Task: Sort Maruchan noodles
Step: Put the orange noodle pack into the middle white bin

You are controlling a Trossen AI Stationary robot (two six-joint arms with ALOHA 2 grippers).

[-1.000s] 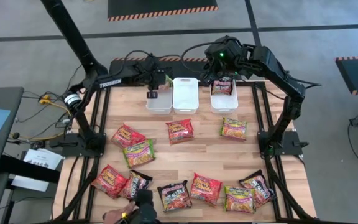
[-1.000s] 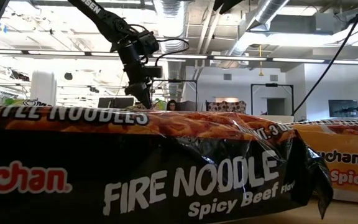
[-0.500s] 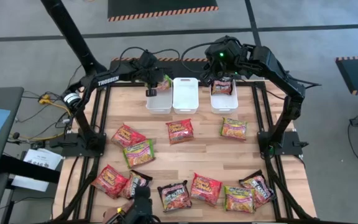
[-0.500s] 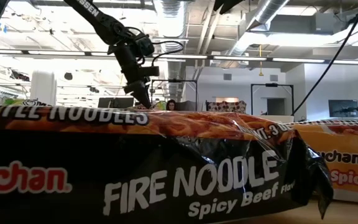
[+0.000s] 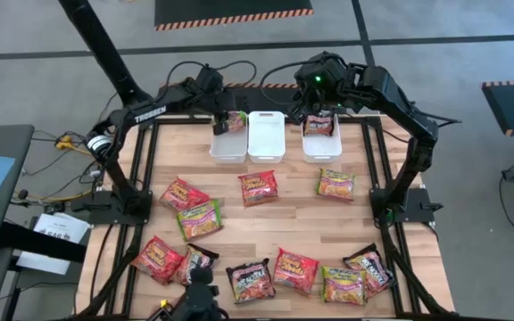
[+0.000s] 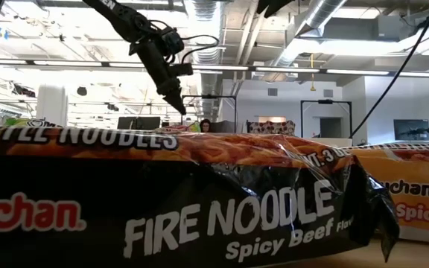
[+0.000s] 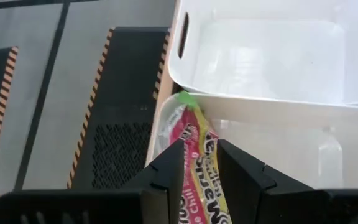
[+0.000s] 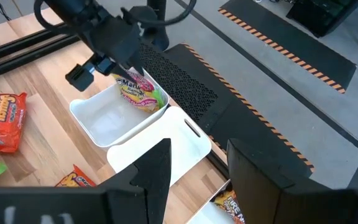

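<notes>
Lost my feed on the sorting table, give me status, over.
Left gripper shut on green-yellow packet over left bin. Right gripper open, empty, above right bin, red packet inside. Nothing blocking.

The bins (image 5: pixel 267 135) are showing plain white. The packet (image 7: pixel 199 158) in the left gripper (image 7: pixel 199 167) is showing green, pink and yellow. On the pale wooden table (image 5: pixel 293 223), packets are lying red-orange (image 5: pixel 258 187), green-yellow (image 5: pixel 200 218) and black-purple (image 5: pixel 251 281). At 12 o'clock, floor mats (image 5: pixel 233 12) are showing black with orange-striped edges.

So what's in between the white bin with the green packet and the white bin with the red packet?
Another white bin, the middle bin, sits between the left bin and the right bin. The high view shows nothing inside it.
</notes>
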